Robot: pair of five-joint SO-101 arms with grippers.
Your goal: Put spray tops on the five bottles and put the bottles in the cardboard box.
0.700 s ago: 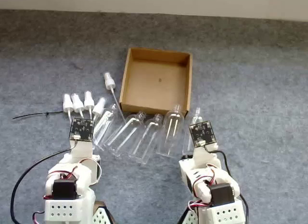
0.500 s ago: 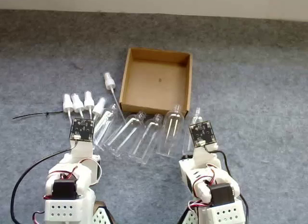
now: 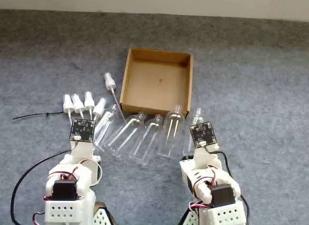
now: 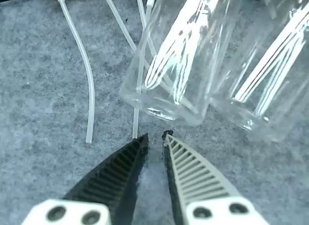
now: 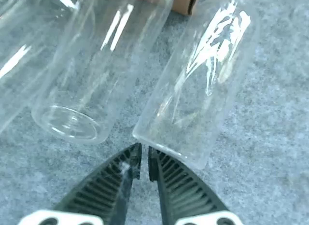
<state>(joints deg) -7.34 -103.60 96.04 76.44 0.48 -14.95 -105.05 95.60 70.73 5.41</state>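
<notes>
Our left gripper (image 4: 154, 138) and right gripper (image 5: 144, 151) sit closed, empty — bottles (image 3: 126, 134) lie just beyond, bases nearest, necks toward the cardboard box (image 3: 157, 82); spray tops (image 3: 77, 102) nearer left arm.

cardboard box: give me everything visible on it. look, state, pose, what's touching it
The cardboard box is plain brown, roughly square and open-topped, with low upright walls. It is empty, and a small dark spot marks the middle of its floor. It sits flat on the grey carpeted table, beyond the row of clear bottles. Their necks point at its near wall, but contact cannot be told. A loose spray top lies apart on its left.
</notes>
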